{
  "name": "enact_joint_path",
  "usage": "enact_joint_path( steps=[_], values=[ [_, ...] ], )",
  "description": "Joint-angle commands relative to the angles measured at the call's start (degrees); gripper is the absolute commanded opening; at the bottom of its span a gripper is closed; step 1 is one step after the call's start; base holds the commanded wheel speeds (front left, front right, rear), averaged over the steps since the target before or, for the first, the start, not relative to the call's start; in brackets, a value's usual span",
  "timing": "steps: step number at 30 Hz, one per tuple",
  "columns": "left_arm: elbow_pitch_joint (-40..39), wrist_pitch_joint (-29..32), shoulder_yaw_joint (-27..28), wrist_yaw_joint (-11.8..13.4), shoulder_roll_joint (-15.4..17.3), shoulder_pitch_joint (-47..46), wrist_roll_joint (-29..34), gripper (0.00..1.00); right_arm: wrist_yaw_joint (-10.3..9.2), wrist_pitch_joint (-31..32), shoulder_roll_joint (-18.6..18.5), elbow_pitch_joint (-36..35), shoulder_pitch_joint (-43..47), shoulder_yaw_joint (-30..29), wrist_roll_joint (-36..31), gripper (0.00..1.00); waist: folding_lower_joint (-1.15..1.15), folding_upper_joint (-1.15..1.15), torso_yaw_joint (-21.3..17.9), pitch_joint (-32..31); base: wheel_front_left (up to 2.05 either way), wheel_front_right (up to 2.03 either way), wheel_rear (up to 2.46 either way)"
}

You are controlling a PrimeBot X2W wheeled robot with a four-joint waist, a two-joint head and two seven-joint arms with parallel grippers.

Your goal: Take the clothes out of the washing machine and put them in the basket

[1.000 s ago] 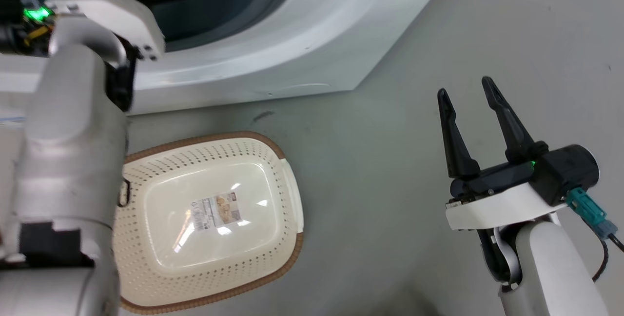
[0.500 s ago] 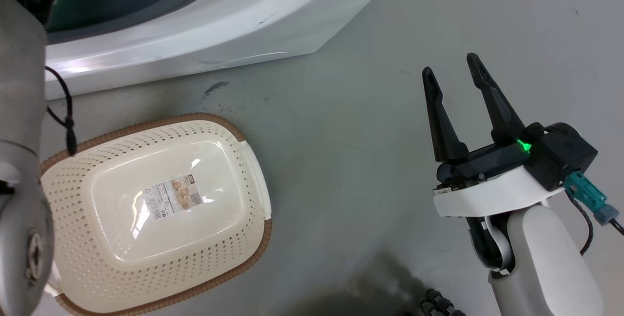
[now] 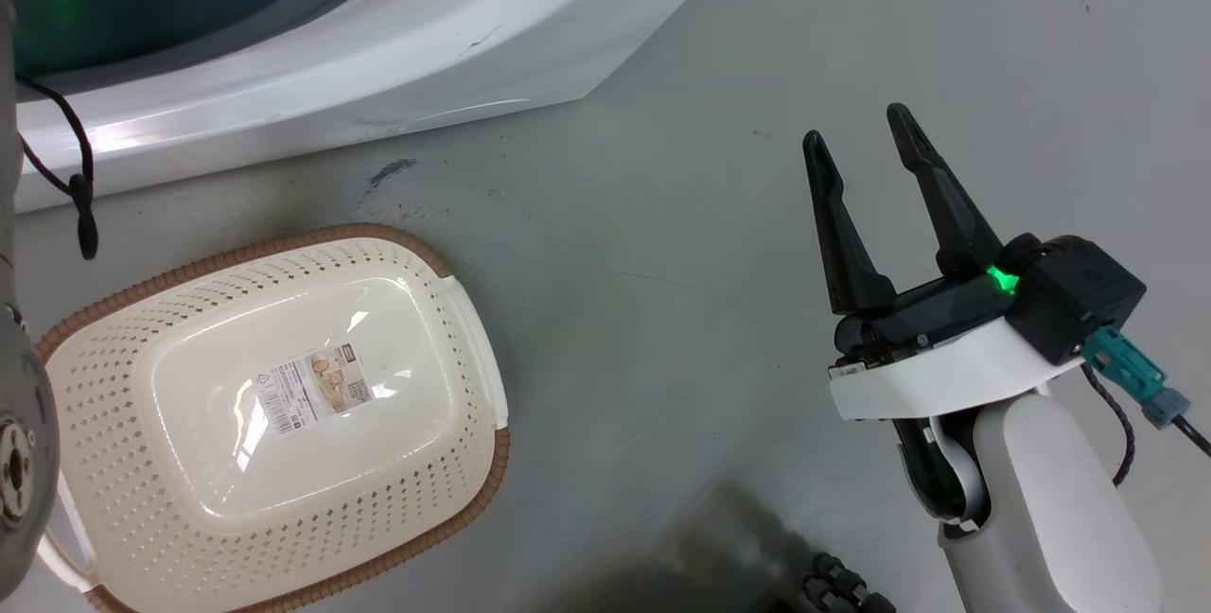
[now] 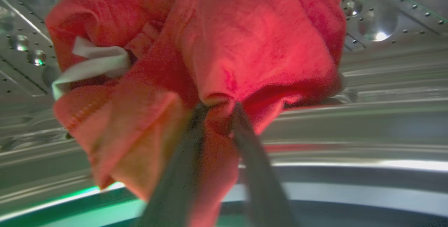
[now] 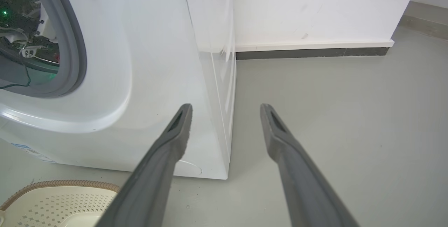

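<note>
The left gripper (image 4: 218, 109) is pinching a bunched red garment (image 4: 245, 45), its two dark fingers closed tight on a fold of the cloth. The garment is lying inside the washing machine's perforated steel drum (image 4: 385, 16), and a strip of white trim (image 4: 91, 66) is curling out on its one side. In the head view the cream basket (image 3: 445, 462) with the brown woven-look rim is sitting on the grey floor (image 3: 662, 263) just in front of the washing machine (image 3: 378, 55), with a paper label (image 3: 317, 386) showing on its glossy bottom. The pale left forearm (image 3: 19, 462) is running up that view's left edge beside the basket. The right gripper (image 3: 856, 129) is hovering above bare floor, well apart from the basket, its jaws spread wide and holding nothing. Its wrist view is looking past the machine's front corner, where the grey rubber ring (image 5: 75, 45) is framing the door opening.
</note>
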Motion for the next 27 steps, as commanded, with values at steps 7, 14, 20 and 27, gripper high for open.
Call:
enact_joint_path(
  steps=[7,14,20,27],
  values=[
    [-3.46,-9.11,-1.06,0.68,0.10,4.13,0.55,0.00,-0.04,-0.15,0.11,0.80,-1.15,0.13,0.31,1.00,-0.01,0.00,0.62,-1.35,0.00,0.00,0.00],
    [-7.52,-26.93,-1.55,1.28,-1.04,9.86,0.32,0.00,-0.04,-0.15,0.11,2.25,0.31,-0.78,-0.88,1.00,-0.01,0.00,2.07,-5.64,0.00,0.00,0.00],
    [-7.54,-43.06,-0.77,1.98,-3.18,17.45,-1.22,0.00,-0.04,-0.15,0.09,3.93,2.82,-2.20,-2.19,1.00,-0.01,0.00,3.85,-11.61,0.00,0.00,0.00],
    [-8.64,-49.86,0.69,1.20,-5.92,25.56,-3.51,0.00,-0.04,-0.14,0.08,5.64,6.41,-4.38,-3.84,1.00,-0.01,0.00,6.20,-18.35,0.00,0.00,0.00]
  ],
)
